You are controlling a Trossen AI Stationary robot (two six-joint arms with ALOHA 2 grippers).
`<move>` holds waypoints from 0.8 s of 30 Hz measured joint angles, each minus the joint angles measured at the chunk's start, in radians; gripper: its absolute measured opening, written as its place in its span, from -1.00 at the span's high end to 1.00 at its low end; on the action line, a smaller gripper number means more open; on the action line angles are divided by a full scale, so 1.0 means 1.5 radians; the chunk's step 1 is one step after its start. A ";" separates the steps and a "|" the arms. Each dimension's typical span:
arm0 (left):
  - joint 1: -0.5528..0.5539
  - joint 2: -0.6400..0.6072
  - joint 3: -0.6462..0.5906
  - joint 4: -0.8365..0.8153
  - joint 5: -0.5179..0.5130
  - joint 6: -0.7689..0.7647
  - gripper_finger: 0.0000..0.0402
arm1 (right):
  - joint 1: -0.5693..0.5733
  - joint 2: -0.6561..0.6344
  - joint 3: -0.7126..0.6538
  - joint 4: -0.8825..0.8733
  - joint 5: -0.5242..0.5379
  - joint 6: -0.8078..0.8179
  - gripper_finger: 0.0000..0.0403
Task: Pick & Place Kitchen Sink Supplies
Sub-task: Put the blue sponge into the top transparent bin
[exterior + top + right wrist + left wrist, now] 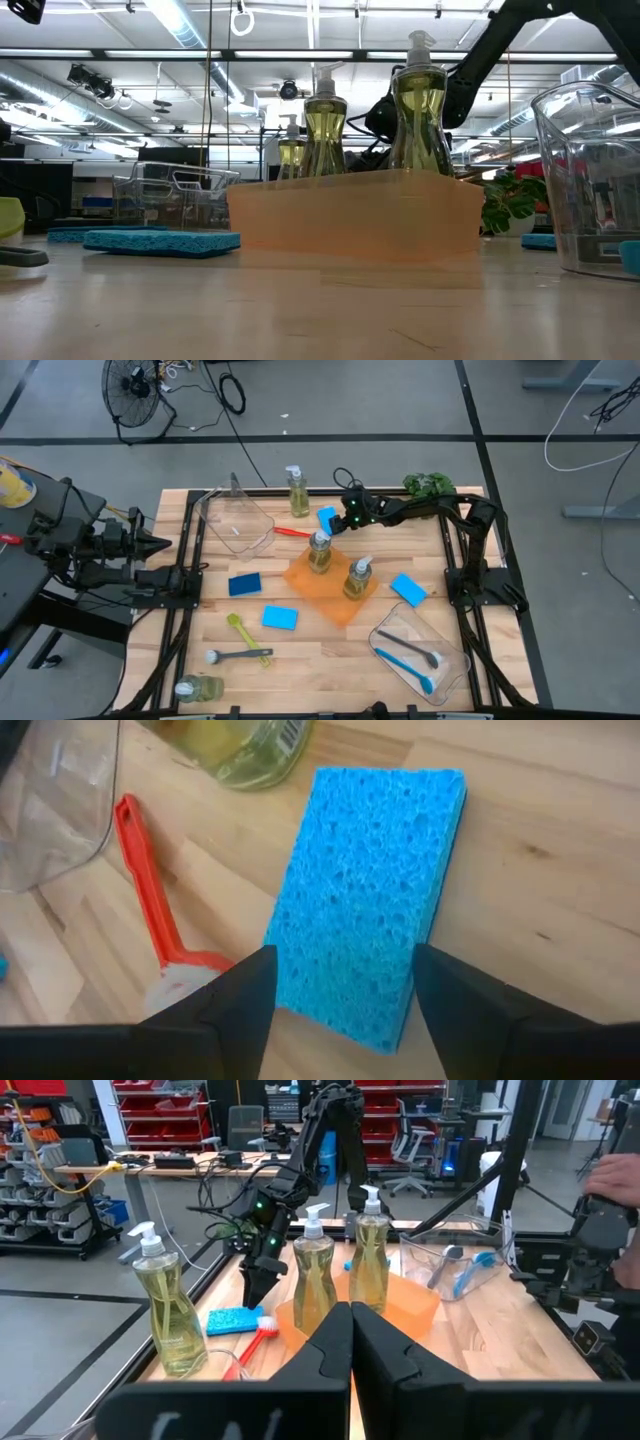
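- Blue rectangular sponge (367,900): flat on wooden worktop (330,650) near far edge, beside red-handled brush (150,880).
- Right end effector (340,1005): directly above, fingers spread, empty, straddling the sponge's short width.
- Left end effector (350,1342): closed, waiting at left edge.

Red brush (150,890) head behind right pincer (340,1010).

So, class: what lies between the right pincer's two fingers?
A blue sponge lies flat on the table between the open right pincer's fingers, untouched; the right wrist view shows it, with a red brush beside it.
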 joint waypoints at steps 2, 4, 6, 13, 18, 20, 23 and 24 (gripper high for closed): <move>0.000 0.000 0.000 0.000 0.000 0.000 0.99 | 0.000 0.007 0.012 -0.018 -0.001 0.000 -0.06; 0.000 0.000 0.000 0.000 0.000 0.000 0.99 | 0.000 0.008 0.018 -0.036 -0.002 0.003 0.02; 0.000 0.000 0.000 0.000 0.000 0.000 0.99 | 0.000 0.012 0.022 -0.028 -0.001 0.011 0.13; 0.000 0.000 0.000 0.000 0.000 0.000 0.99 | -0.002 0.012 0.022 -0.034 -0.002 0.015 0.66; 0.000 0.000 0.000 0.000 0.000 0.000 0.99 | -0.002 0.012 0.022 -0.037 -0.001 0.015 0.97; 0.000 0.000 0.000 0.000 0.000 0.000 0.99 | -0.002 0.012 0.022 -0.040 -0.001 0.016 0.96; 0.000 0.000 0.000 0.000 0.000 0.000 0.99 | -0.002 0.012 0.022 -0.055 0.006 0.015 0.98; 0.000 0.000 0.000 0.000 0.000 0.000 0.99 | -0.002 0.011 0.022 -0.061 0.007 0.013 0.99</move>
